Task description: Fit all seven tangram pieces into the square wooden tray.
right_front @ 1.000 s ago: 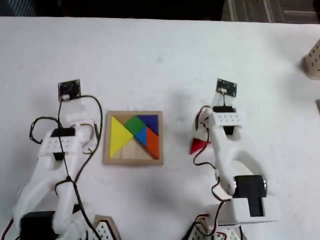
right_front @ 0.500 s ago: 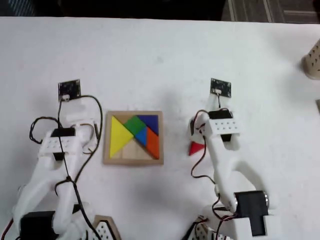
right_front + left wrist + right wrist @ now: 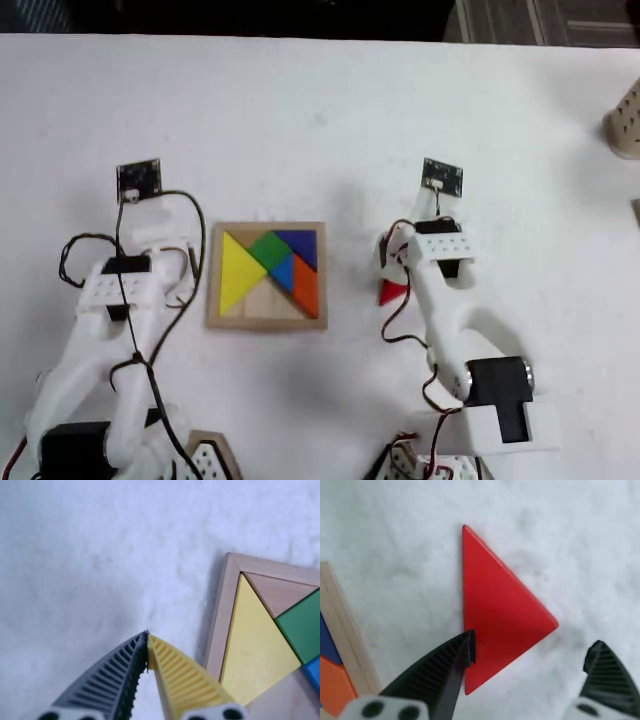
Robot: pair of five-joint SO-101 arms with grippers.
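right tool (image 3: 532, 646) spread over red triangle (image 3: 495, 605) | left tool (image 3: 147, 636) pressed together beside tray (image 3: 220, 615)

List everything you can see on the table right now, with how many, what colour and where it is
table: 1, white, under everything
wooden tray: 1, light wood, square, middle of the table between the arms
yellow triangle: 1, yellow, left part of the tray
green piece: 1, green, far middle of the tray
blue pieces: 2, one dark in the far right corner, one lighter at the centre
orange piece: 1, orange, right side of the tray
red triangle: 1, red, flat on the table right of the tray
tan holed object: 1, at the table's right edge
left gripper: 1, grey and yellow fingers, shut, beside the tray's left rim
right gripper: 1, black fingers, open over the red triangle
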